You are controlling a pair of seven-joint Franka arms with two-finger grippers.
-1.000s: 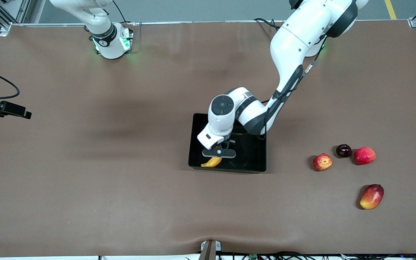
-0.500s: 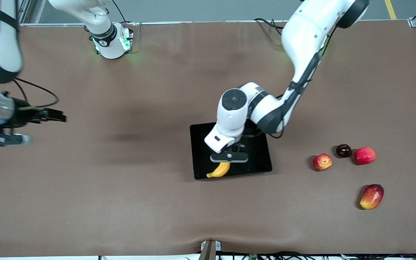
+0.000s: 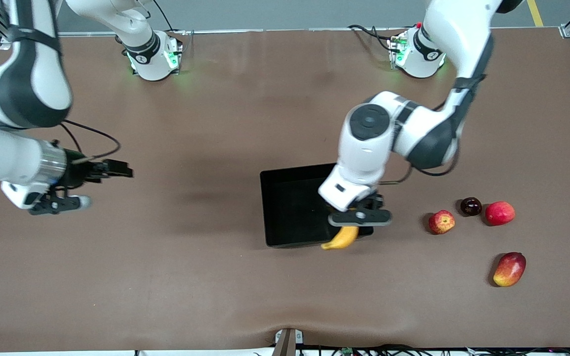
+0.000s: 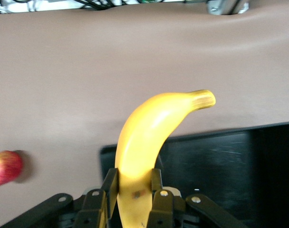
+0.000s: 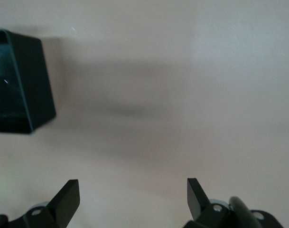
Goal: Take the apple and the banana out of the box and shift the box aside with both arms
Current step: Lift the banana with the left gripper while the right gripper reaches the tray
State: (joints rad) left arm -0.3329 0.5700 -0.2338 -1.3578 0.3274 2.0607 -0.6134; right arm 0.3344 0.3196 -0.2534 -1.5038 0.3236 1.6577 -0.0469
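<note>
Front view: left gripper point(image 3: 355, 222) clamps curved yellow banana point(image 3: 340, 239) over shallow black plastic tray's point(image 3: 285, 175) corner | right gripper point(image 3: 65, 201) spread wide over bare brown table point(image 3: 215, 296)

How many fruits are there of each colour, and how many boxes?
Yellow fruit: 1, the banana, held by the left gripper
Red fruit: 3
Dark fruit: 1
Black box: 1
Total: 6
</note>
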